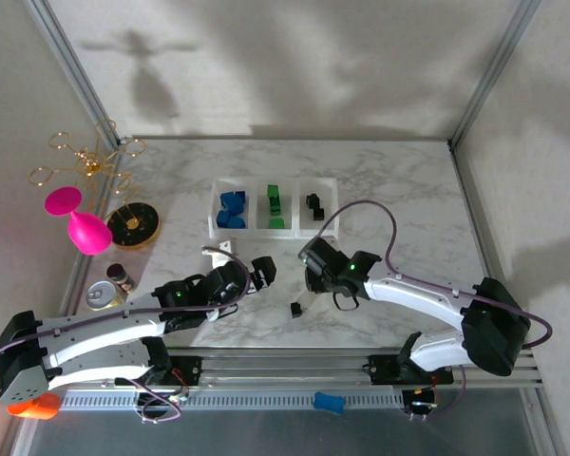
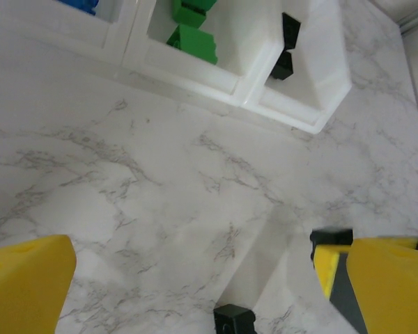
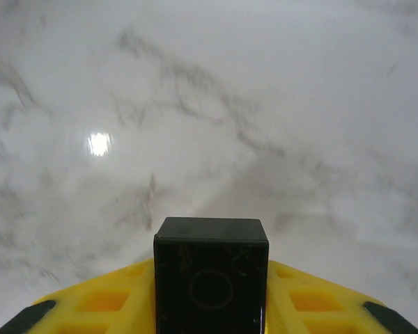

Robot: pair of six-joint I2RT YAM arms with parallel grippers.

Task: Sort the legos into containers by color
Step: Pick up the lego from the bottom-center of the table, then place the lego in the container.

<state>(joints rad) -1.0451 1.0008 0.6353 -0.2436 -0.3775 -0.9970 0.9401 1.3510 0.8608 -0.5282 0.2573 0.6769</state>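
Observation:
The containers [image 1: 274, 228] stand at the table's middle back, holding blue legos [image 1: 232, 210], green legos [image 1: 275, 201] and black legos [image 1: 313, 205] in separate compartments. My right gripper [image 1: 312, 275] hovers in front of them, shut on a black lego [image 3: 210, 278] between its yellow fingers [image 3: 90, 306]. My left gripper [image 1: 264, 271] stands wide open beside it, nothing between its fingers. A loose black lego [image 1: 295, 309] lies on the marble. In the left wrist view a black lego [image 2: 235, 321] sits at the lower edge, the containers [image 2: 299, 118] beyond.
At the left edge are a pink object [image 1: 81, 223], a black and gold dish [image 1: 133, 225], a can [image 1: 103, 295], a small jar [image 1: 121, 275] and a gold wire stand [image 1: 85, 157]. An orange piece [image 1: 33, 407] and a blue piece [image 1: 329, 402] lie by the rail.

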